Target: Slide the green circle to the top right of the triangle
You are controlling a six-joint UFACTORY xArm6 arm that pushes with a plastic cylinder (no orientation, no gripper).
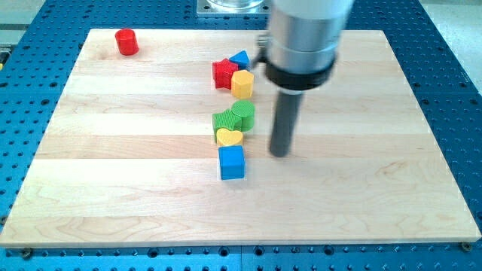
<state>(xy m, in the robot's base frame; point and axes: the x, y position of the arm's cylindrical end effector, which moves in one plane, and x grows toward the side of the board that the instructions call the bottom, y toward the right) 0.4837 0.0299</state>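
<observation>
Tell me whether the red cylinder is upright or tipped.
Upright: the red cylinder stands on end near the board's top left, flat round top showing.

A broad silver-grey metal cylinder (306,30) at the frame's top centre ends in a black collar (297,75). Below it runs a slim dark grey rod (285,120), ending bluntly at my tip (279,154).

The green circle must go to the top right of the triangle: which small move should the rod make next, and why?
Probably move my tip a little toward the view's bottom and left, to get under the green circle. The tip now stands to the circle's lower right, apart from it, and the blue triangle lies toward the view's top, so the push should go upward.
</observation>
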